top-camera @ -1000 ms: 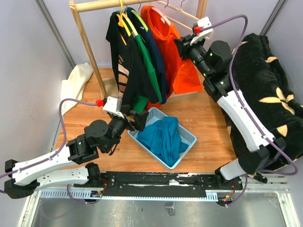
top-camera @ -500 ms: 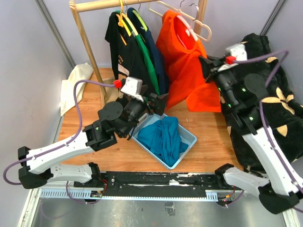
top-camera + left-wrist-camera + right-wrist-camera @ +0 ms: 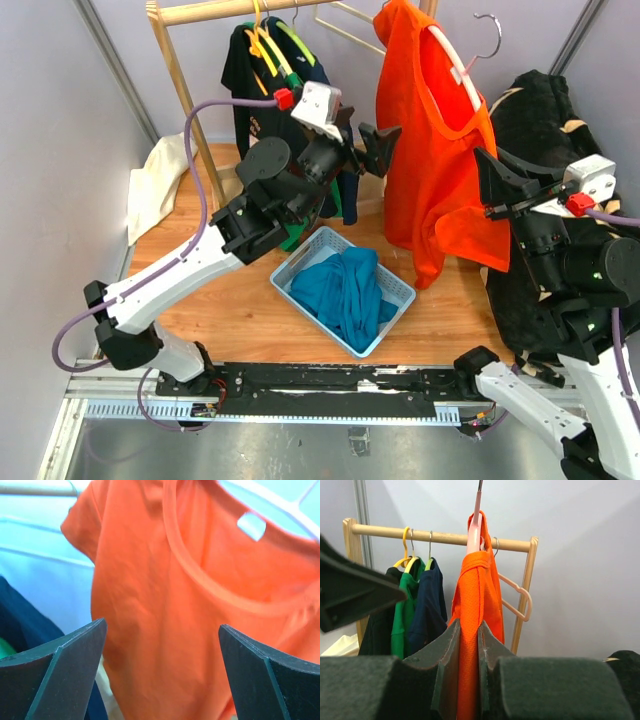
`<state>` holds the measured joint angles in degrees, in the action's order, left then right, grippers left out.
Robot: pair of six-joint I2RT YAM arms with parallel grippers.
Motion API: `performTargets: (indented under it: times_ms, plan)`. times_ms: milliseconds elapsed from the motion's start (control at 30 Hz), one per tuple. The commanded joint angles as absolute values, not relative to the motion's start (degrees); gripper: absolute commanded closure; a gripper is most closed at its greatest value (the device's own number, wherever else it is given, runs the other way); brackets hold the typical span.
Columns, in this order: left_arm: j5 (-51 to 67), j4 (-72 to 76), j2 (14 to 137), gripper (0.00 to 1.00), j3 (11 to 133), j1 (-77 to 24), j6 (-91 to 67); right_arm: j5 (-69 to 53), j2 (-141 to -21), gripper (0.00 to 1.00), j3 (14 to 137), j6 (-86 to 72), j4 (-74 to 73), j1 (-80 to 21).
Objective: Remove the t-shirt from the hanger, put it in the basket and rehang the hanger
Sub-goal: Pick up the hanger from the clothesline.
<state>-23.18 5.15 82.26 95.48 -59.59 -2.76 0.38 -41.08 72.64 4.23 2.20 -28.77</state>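
We see an orange t-shirt on a pale pink hanger, teal cloth in a light blue basket, black blanket with tan flowers, green shirt, navy shirt.

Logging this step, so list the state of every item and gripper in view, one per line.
orange t-shirt: on its hanger, pinched by the right gripper.
hanger: off the rail, hook free in the air.
right gripper: fingers shut on the orange t-shirt.
left gripper: fingers open, facing the shirt, nothing between them.
basket: holds a teal garment.
rail: dark, green and navy shirts hanging.
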Motion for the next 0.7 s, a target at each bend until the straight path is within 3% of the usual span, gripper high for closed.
performTargets:
  times_ms: [0,367,667]
  plan:
    - [-18.65,4.72,86.55,0.02,102.63,-56.79,-1.33,-1.16,-39.3,0.99,70.65,2.4,5.24,-29.31]
    - [-13.74,1.53,94.65,0.05,113.39,-52.79,-2.76,-3.62,-36.69,0.99,67.63,-0.43,4.99,-29.31]
    - [-12.85,1.97,97.55,0.14,115.54,-49.92,-4.85,-4.69,-35.65,0.99,66.94,-1.26,4.74,-29.31]
